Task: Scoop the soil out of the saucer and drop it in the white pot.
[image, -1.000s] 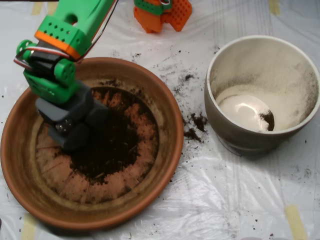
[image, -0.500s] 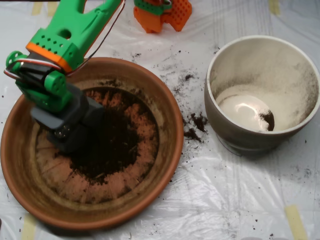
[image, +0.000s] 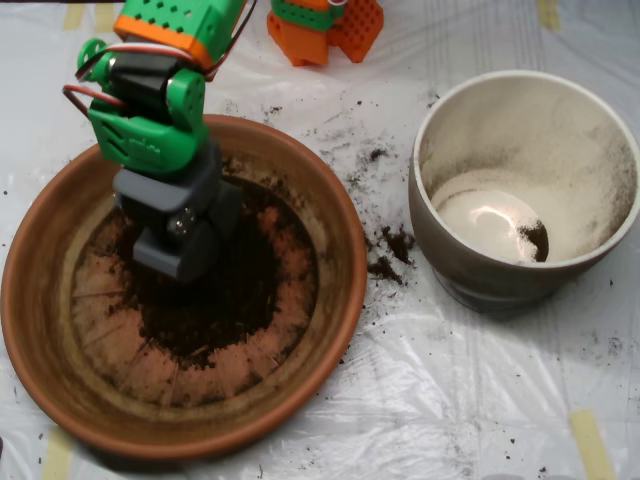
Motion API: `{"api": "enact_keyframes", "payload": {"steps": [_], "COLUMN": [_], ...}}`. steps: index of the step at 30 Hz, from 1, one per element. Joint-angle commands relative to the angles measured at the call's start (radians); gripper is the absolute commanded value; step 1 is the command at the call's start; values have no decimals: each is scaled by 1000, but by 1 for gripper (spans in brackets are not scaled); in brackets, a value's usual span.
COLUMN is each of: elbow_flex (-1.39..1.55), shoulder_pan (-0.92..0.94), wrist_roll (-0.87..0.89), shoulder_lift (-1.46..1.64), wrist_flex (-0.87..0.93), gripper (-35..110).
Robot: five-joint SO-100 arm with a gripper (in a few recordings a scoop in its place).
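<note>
Terracotta saucer (image: 330, 300), large, shallow, round, orange-brown with radial ridges, is sitting at left on the tabletop (image: 480, 400), which is lying under wrinkled clear plastic sheet. Dark brown-black crumbly soil (image: 235, 290) is lying in a patch across the saucer's middle, with bare ridged base showing around it on the near and left sides.

Grey clamshell scoop (image: 180, 245) is hanging over the far-left part of that soil patch, inside the saucer rim, pointing down. Its lower edge is sitting at or just above the soil; contact not resolvable from overhead. Jaws: cannot tell whether spread or pressed together, the grey shell is hiding the seam. Green arm segment with orange band (image: 165, 70) is coming in from the far-left edge, red-white-black wire looping beside it.

Round, deep, off-white ceramic pot (image: 440, 250) is standing at right, apart from the saucer. Inside is dusty brown-smudged, with one small dark soil clump (image: 535, 240) lying on the bottom at right.

Spilled soil crumbs (image: 390, 255) are lying on the plastic between saucer and pot, more scattered farther back. Orange printed part (image: 325, 25) is sitting at the far edge.
</note>
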Motion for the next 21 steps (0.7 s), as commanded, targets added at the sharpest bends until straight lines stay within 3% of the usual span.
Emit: {"api": "enact_keyframes", "payload": {"steps": [1, 21], "elbow_flex": [9, 132], "shoulder_pan": [0, -129], "wrist_roll": [-5, -41], "shoulder_lift": [192, 652], "wrist_flex": [14, 71], "gripper": [-1, -1]}}
